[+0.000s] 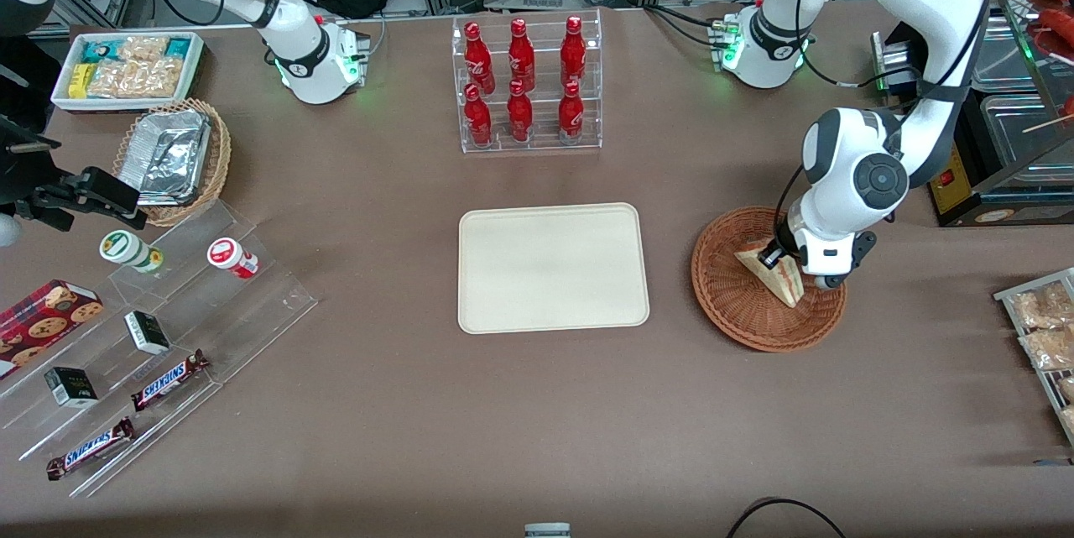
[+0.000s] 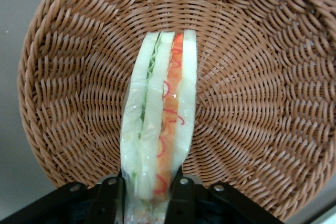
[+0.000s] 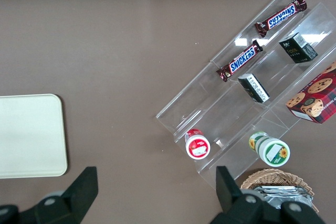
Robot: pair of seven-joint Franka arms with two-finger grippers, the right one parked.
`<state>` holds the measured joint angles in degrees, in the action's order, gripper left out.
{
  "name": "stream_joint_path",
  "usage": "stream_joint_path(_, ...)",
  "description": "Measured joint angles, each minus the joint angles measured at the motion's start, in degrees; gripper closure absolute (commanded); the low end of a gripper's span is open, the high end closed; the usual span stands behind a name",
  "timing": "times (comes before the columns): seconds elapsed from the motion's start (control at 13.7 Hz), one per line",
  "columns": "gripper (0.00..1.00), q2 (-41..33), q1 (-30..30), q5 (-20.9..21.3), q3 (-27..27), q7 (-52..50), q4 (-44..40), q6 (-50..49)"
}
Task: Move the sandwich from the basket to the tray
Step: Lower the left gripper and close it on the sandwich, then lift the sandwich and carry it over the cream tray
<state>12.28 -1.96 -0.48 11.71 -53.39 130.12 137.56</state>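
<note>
A: Snickers bars [image 1: 91, 447] sit nearest the camera, irrelevant. Status on the sandwich [image 2: 160, 124]?

B: Gripper [image 2: 148, 192] is clamped on its narrow end, wedge standing in the basket [image 1: 738, 303]. Film-wrapped, looks light, soft, slippery; I'd squeeze across the bread faces, gently.

A: Containers?

B: Basket holds only the sandwich. Tray [image 1: 554, 268] holds nothing.

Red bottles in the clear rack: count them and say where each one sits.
6 red bottles stand in the clear rack, farther from the front camera than the tray: three on the upper step, three on the lower. None looks hidden. The gripper is at the sandwich in the basket.
</note>
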Motion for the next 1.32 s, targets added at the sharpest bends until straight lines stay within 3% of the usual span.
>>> stream_joint_path(0.22, 0.9, -2.1, 0.1, 0.3, 0.3, 0.1, -2.7, -6.5)
stream_joint_path(0.59, 0.92, -3.6, 5.7, 1.4, 0.7, 0.1, -15.9, -26.3)
stream_joint_path(0.8, 0.95, -1.6, 11.0, 1.5, 0.9, 2.3, -18.5, -27.2)
stream_joint_path(1.32, 0.96, 11.3, 24.1, 1.5, 1.2, 4.5, -29.9, -26.0)
